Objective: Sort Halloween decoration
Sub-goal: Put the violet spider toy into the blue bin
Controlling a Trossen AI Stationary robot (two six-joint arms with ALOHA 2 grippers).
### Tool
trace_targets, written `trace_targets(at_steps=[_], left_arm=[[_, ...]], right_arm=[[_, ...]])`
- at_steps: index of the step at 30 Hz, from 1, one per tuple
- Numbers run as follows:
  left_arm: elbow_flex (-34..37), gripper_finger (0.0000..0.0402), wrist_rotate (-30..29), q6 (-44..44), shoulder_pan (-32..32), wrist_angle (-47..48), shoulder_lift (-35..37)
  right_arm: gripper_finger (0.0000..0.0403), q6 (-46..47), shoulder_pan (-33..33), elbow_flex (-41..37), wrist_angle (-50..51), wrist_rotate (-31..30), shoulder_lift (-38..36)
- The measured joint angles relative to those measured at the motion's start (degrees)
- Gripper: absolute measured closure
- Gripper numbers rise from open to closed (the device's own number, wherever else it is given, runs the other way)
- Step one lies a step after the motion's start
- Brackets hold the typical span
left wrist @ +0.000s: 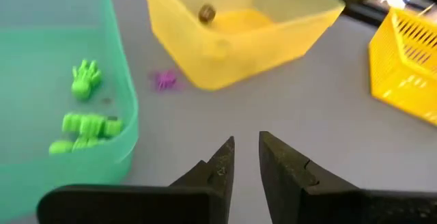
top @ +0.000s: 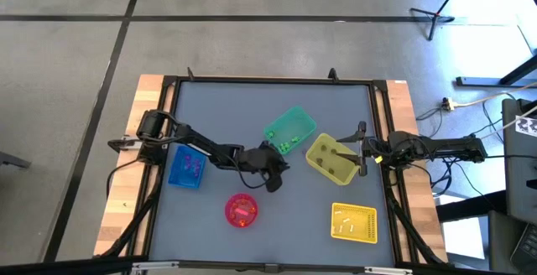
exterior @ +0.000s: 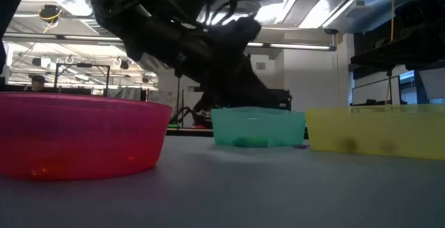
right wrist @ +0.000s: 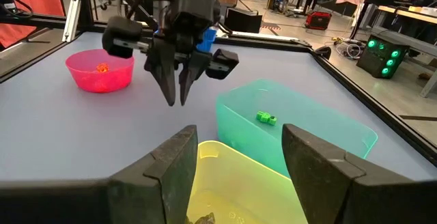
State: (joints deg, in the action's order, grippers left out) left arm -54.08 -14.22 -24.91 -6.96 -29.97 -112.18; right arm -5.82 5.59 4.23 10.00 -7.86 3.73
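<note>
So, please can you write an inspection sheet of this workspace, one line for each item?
Surface: grey table, wooden edges.
Job's things: green trinkets in green bin; orange ones in pink bowl; purple trinket loose on table beside yellow bin.
Also for the job: purple trinkets in blue bin, white ones in yellow basket.
Grippers: left gripper nearly closed, empty, above table near green bin; right gripper open over yellow bin.
Cables: bundles along both table sides.
Surroundings: stands and equipment on floor.

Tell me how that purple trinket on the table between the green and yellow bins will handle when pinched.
The purple trinket looks tiny with thin legs, so probably light and apt to slip or skid. It lies close to the yellow bin, leaving the left gripper little room.
</note>
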Motion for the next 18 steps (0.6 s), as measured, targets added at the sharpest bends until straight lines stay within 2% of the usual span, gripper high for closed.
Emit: trace_targets(at_steps=[7,10,13,18], left_arm=[[-0.1,0.0347,-0.8,-0.1,-0.5,-6.0,-0.4],[-2.1,0.0347,-1.6,0.0,-0.7,-5.3,-0.4],[-5.2,0.0347,-1.8,2.0,-0.5,-2.2,-0.4],[-9.0,0.0347,-4.5,3.4,0.9,9.2,-0.4]], right_arm=[[0.0189,0.0,0.0,0.0,0.0,0.0,0.0],[0.0189,0.0,0.0,0.0,0.0,0.0,0.0],[0.0189,0.0,0.0,0.0,0.0,0.0,0.0],[0.0189,0.0,0.0,0.0,0.0,0.0,0.0]])
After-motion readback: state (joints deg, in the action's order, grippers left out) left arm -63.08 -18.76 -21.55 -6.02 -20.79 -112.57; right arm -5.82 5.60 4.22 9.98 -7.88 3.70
